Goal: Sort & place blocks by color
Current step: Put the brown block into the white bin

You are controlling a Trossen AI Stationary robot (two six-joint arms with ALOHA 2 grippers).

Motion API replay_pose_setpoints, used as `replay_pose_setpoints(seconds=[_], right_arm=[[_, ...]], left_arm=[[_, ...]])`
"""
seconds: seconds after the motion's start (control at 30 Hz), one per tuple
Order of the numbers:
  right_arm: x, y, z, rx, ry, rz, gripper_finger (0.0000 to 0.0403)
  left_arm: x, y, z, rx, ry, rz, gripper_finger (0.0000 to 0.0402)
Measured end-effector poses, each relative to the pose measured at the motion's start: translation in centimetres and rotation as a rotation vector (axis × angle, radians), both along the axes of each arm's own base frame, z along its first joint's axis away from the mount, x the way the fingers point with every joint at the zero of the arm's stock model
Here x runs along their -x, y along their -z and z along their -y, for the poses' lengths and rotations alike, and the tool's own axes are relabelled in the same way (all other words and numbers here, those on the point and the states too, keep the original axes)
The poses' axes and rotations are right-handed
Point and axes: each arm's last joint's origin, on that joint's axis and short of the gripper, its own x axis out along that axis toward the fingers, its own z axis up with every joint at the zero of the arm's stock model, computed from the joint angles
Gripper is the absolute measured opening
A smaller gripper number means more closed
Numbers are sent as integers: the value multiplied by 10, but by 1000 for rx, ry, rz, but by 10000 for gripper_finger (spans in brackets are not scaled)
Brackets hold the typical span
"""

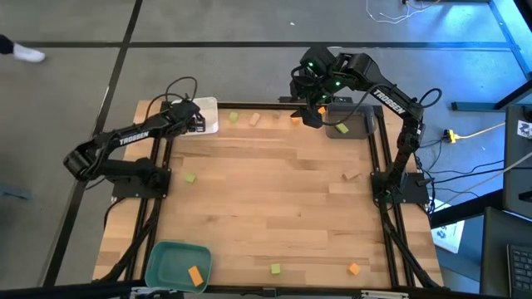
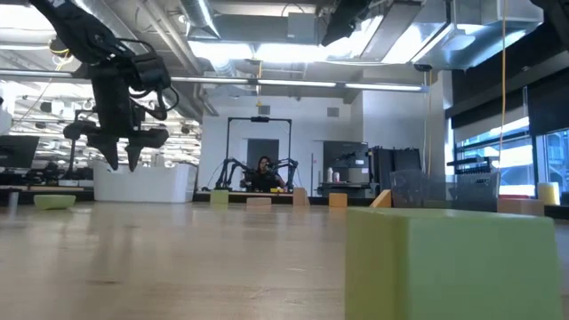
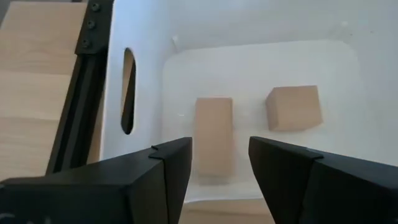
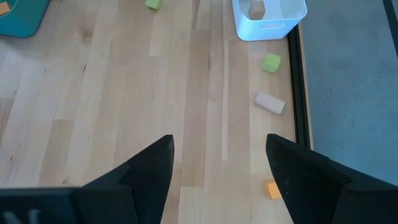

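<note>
The left tool (image 1: pixel 202 121) hung over the white tray (image 1: pixel 209 108) at the upper left of the table (image 1: pixel 266 191) in the high view. Its fingers (image 3: pixel 168 180) stood apart, grasping nothing, directly above two tan blocks (image 3: pixel 214 140) lying in that tray, one long and one squarer, close but not touching.

The right tool (image 1: pixel 312 115) was raised above the top edge of the table, right of centre, beside the grey tray (image 1: pixel 356 124), which held a green block (image 1: pixel 342 128). Its fingers (image 4: pixel 149 171) were spread wide and empty.

Loose blocks lay scattered: a green one (image 1: pixel 233 118), a tan one (image 1: pixel 254 120) and an orange one (image 1: pixel 294 120) in a row along the top edge, a green one (image 1: pixel 190 178) at mid-left, a tan one (image 1: pixel 352 176) at mid-right, and a green (image 1: pixel 275 268) and an orange (image 1: pixel 354 267) near the bottom edge. An orange block (image 1: pixel 195 276) lay in the teal tray (image 1: pixel 166 253) at the lower left.

In the low view a person (image 2: pixel 263 174) sat far behind the table.
</note>
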Motion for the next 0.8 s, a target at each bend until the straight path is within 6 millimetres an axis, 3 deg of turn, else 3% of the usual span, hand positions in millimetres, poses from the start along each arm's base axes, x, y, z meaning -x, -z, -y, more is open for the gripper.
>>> replay_pose_setpoints(seconds=[0.17, 0.3, 0.5, 0.8], right_arm=[[0, 0, 0, 0, 0, -1, 255], [1, 0, 0, -4, 0, -8, 255], [1, 0, 0, -4, 0, -8, 255], [0, 0, 0, 1, -1, -1, 255]], left_arm=[[-2, -7, 4, 1, 60, 79, 156], [-5, -19, 16, 40, 307, 139, 157], [0, -30, 49, 208, 552, 267, 158], [17, -31, 104, 467, 825, 179, 158]])
